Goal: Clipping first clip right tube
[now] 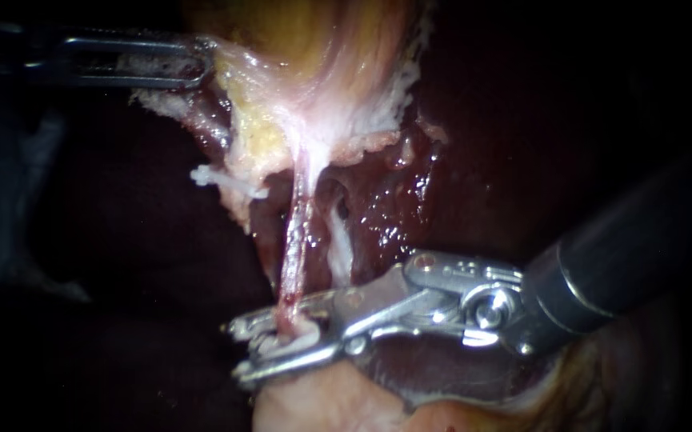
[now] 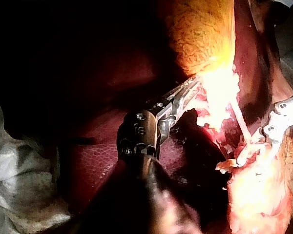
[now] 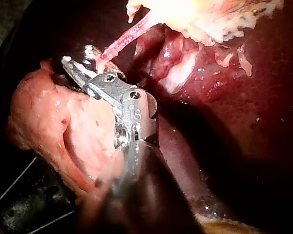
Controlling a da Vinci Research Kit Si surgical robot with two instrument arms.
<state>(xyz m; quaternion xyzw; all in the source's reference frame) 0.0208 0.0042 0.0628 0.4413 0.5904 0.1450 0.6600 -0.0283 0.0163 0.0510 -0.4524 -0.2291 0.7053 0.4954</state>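
The pink tube [image 1: 298, 232] hangs straight down from the gallbladder [image 1: 322, 48]. Well below the gallbladder, the right instrument [image 1: 235, 350] holds its jaws apart, one on each side of the tube's lower end. The left instrument [image 1: 199, 64] clamps the gallbladder's edge.

The gallbladder [image 1: 322, 40] is mustard yellow streaked with pale pink and fringed in ragged white. The tube [image 1: 296, 240] is pink with a thin red line, darkening to blood red at its lower end, and the liver [image 1: 458, 184] is deep maroon with wet glints. The right instrument [image 1: 242, 348] has bright silver jaws on a glossy black shaft, the left instrument [image 1: 202, 62] is dull grey steel, and the tissue lump [image 1: 322, 400] is pale salmon.
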